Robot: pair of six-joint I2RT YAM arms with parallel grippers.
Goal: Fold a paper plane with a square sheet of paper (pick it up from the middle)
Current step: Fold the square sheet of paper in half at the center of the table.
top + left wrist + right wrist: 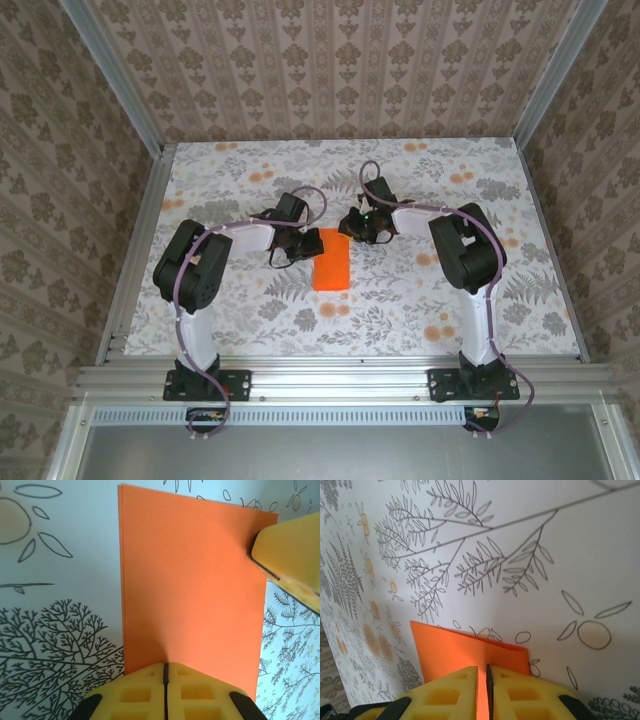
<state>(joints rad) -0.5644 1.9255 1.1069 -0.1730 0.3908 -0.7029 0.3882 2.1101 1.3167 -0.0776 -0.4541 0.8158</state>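
Observation:
The square sheet of paper (331, 262) is bright orange and lies flat on the flowered tablecloth, folded in half into an upright rectangle (192, 580). My left gripper (303, 245) is at its upper left. Its yellow fingers are shut, and the tips (165, 665) rest on the sheet just inside one edge. My right gripper (350, 232) is over the paper's upper right corner (470, 647). Its jaws (483, 669) are closed to a thin slit, with orange showing through and nothing visibly pinched. One of its yellow fingers (290, 565) sits on the sheet's far right corner in the left wrist view.
The tablecloth (400, 300) carries grey leaves and small orange flowers. Aluminium rails (340, 375) run along the near edge, with patterned walls (330, 70) on three sides. Both arms bend inward from their bases (205, 385) (480, 385).

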